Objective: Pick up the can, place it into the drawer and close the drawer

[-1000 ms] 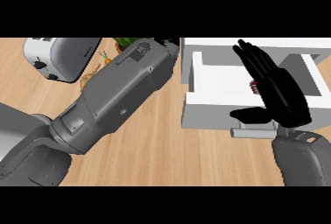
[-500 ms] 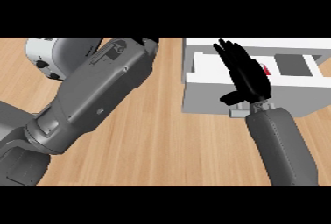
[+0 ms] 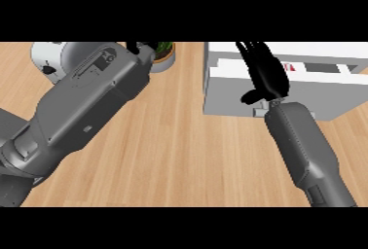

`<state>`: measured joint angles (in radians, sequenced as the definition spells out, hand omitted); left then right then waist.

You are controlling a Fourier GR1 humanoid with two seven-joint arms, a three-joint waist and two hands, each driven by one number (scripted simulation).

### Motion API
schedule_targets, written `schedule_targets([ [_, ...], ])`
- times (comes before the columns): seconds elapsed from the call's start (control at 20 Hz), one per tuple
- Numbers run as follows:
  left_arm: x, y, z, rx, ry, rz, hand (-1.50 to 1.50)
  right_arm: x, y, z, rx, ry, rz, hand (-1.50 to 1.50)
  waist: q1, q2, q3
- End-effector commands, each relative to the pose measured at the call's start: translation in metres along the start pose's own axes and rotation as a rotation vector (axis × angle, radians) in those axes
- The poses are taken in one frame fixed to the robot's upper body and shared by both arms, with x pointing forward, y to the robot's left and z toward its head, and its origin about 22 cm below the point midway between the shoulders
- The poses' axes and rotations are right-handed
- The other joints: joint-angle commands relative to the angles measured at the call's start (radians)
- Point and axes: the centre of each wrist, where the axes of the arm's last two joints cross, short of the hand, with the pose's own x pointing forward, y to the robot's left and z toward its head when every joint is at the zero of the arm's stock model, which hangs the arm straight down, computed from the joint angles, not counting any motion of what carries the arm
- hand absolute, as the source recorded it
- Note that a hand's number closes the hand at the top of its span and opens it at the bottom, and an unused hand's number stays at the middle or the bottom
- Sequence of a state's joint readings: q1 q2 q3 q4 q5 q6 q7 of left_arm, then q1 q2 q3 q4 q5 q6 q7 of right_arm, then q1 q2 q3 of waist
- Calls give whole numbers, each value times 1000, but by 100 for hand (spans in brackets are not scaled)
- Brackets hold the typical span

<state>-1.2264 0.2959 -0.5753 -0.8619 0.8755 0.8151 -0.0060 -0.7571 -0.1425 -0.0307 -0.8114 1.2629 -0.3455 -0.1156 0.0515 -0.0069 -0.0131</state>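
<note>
A white drawer [image 3: 323,97] stands open at the upper right of the wooden counter, its small grey handle [image 3: 259,113] at the front. Inside it a sliver of the red can [image 3: 290,68] shows, mostly hidden behind my right hand. My right hand [image 3: 265,73] is open and edge-on, with straight fingers lying over the drawer's front left part, thumb out to the left. My left forearm [image 3: 86,112] crosses the left half of the view. Only the base of my left hand [image 3: 138,46] shows at the top edge.
A white and grey appliance [image 3: 49,57] sits at the top left, partly behind my left forearm. A potted plant [image 3: 165,51] stands beside my left hand. Bare wooden counter [image 3: 194,160] lies between the two arms.
My right hand has turned edge-on and shifted toward the drawer's front left. The drawer sticks out less than before. The can is now nearly hidden.
</note>
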Motion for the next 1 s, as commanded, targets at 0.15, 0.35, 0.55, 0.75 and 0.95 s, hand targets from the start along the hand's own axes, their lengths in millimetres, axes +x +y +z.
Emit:
schedule_targets([
  [0.15,0,31,1,12,7,10,-150,-16,18,-6,-14,62,16,-150,16,20,14],
  [0.35,26,34,-2,7,-6,4,-150,-20,28,-3,-58,74,22,-150,26,25,16],
  [0.55,10,21,11,-3,-9,-4,-150,-11,14,-26,-112,80,29,-150,27,32,16],
  [0.75,9,28,16,-5,-29,-3,-150,-30,1,-32,-163,93,47,-150,25,33,16],
  [0.95,11,37,16,-15,-21,-11,-150,-21,-26,-59,-184,83,61,-150,33,35,15],
])
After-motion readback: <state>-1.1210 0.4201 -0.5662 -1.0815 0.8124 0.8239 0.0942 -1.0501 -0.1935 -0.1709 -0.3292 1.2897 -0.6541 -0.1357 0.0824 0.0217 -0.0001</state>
